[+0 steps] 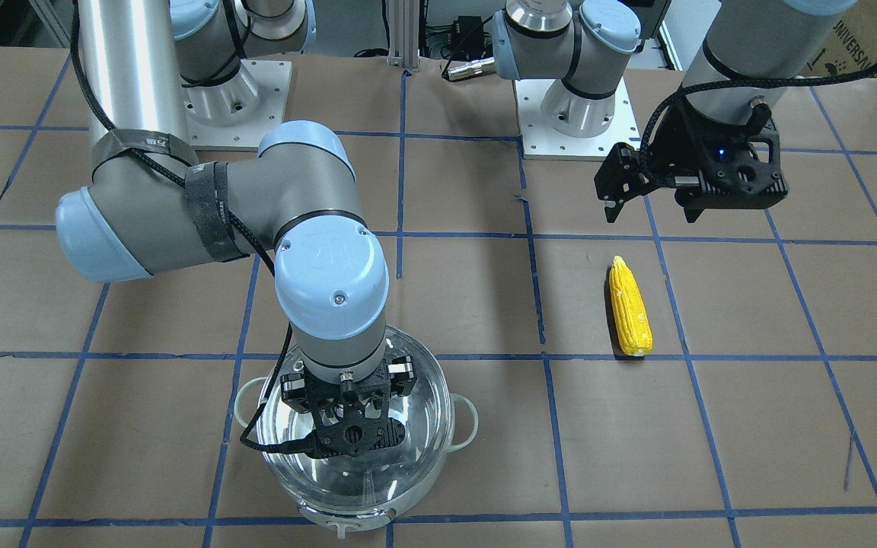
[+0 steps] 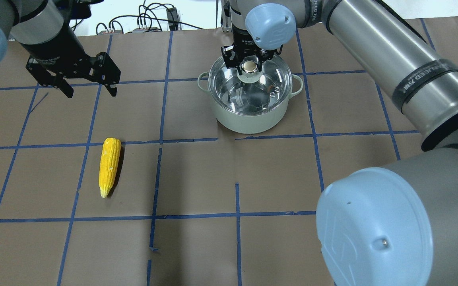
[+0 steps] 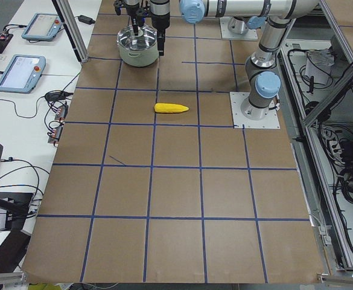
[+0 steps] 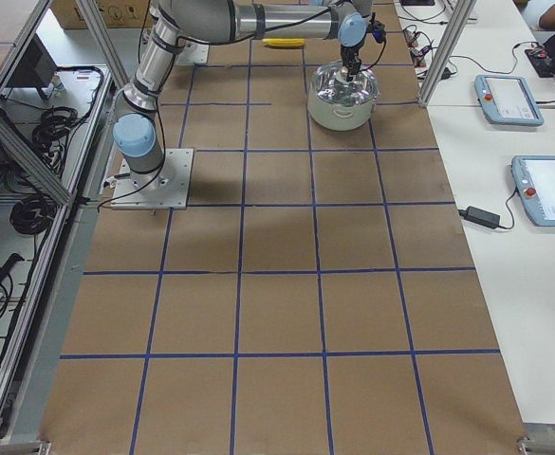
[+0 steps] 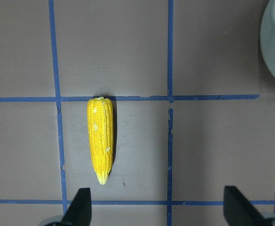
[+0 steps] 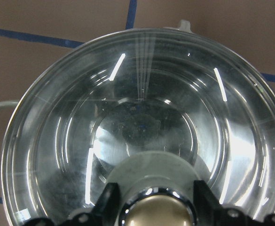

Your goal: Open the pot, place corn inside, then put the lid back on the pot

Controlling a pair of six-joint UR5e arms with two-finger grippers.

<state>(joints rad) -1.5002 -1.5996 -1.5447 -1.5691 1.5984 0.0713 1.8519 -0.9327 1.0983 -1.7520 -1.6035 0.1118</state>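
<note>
The pot point(image 2: 249, 119) stands on the far side of the table with the glass lid point(image 2: 266, 85) seated on it. My right gripper point(image 2: 249, 65) is straight above it, its fingers point(image 6: 110, 200) closing on either side of the lid's knob point(image 6: 158, 209). The pot also shows in the front view point(image 1: 470, 423) under the right wrist. The corn point(image 2: 109, 167) lies flat on the paper, well apart from the pot, and shows in the left wrist view point(image 5: 101, 141). My left gripper point(image 2: 92, 93) hangs open and empty above the table, beyond the corn's blunt end.
Brown paper with a blue tape grid covers the table. The arms' base plates point(image 1: 575, 129) sit at the robot's edge. Operator pendants point(image 3: 19, 69) lie on side tables past the table's edge. My right arm's elbow point(image 1: 180, 221) is high above the table.
</note>
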